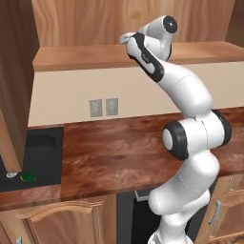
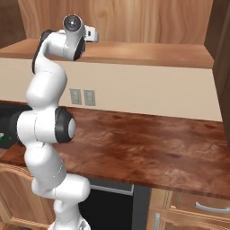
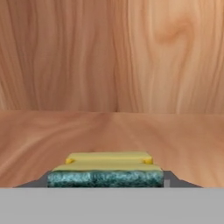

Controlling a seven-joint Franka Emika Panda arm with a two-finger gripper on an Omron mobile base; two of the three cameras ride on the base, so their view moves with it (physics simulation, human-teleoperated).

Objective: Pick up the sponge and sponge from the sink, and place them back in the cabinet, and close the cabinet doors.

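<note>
Gripper (image 3: 106,181) clamped on a sponge (image 3: 106,171), green face toward the camera and yellow layer behind, held inside the cabinet (image 1: 124,21) just above its light wooden shelf (image 3: 112,135). Second sponge (image 1: 28,177) lying in the black sink (image 1: 43,157) at the left, beside the open cabinet door (image 1: 14,76)

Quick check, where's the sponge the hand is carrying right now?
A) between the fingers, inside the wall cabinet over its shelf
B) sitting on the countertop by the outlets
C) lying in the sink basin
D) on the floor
A: the hand view shows the sponge clamped between the fingers of the hand, with the light wood shelf and back wall of the cabinet behind it.
</note>
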